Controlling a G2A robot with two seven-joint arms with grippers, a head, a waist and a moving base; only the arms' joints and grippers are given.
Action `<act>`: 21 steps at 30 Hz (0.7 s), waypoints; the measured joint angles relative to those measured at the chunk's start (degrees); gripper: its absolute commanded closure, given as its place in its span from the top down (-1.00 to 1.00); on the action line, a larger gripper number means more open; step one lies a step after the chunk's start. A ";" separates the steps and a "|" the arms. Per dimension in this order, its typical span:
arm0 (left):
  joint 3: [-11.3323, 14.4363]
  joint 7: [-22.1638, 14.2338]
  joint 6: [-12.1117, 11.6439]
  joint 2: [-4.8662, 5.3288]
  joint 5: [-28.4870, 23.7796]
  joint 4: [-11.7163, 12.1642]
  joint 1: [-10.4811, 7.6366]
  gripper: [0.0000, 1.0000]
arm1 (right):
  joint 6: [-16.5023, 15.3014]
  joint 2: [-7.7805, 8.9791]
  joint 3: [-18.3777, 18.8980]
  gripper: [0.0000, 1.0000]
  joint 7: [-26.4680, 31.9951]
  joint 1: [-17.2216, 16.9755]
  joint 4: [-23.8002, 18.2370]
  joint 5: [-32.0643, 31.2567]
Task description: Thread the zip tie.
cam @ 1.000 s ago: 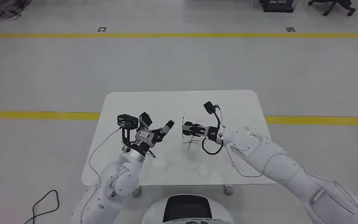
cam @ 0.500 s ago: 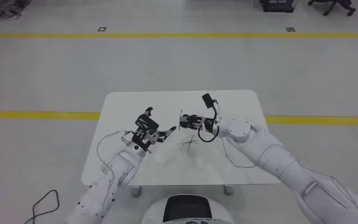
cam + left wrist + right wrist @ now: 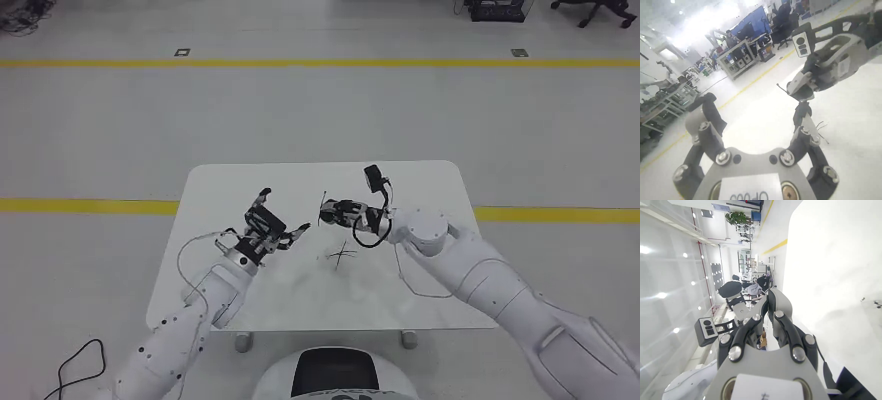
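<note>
Zip tie (image 3: 322, 207), thin and black, lies nearly level in the right gripper (image 3: 327, 212) over the middle of the white table (image 3: 215, 190). Its small head (image 3: 778, 84) pokes out beyond the fingertips.

From the left side, a broad strip of bare tabletop separates the rounded table edge from the left gripper (image 3: 284, 212). That gripper hovers left of centre with its fingers spread wide and nothing between them. One fingertip (image 3: 265, 194) points toward the far edge. The other (image 3: 302, 231) lies near the tie's nearer end, and the left wrist view cannot settle whether they touch.

Next comes the right gripper, its pads pressed together on the tie. Bare tabletop runs from both grippers to the far edge.

Just nearer the robot than the right gripper, crossed black strands (image 3: 340, 255) lie flat on the table, well in from the near edge. Beyond them the right arm crosses above the table's right part.
</note>
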 measured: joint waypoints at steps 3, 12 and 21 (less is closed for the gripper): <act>8.59 1.98 4.60 3.76 -0.01 2.06 -4.75 1.00 | 1.46 -0.42 0.71 -1.00 0.67 -0.22 0.30 1.89; 11.96 1.59 7.02 4.79 -0.01 3.46 -7.22 1.00 | 2.14 -0.60 0.98 -1.00 -0.24 -0.96 -0.35 1.65; 29.04 1.15 16.95 8.47 -0.01 8.24 -20.97 1.00 | 4.94 -1.34 2.23 -1.00 -1.13 -1.87 -1.32 3.39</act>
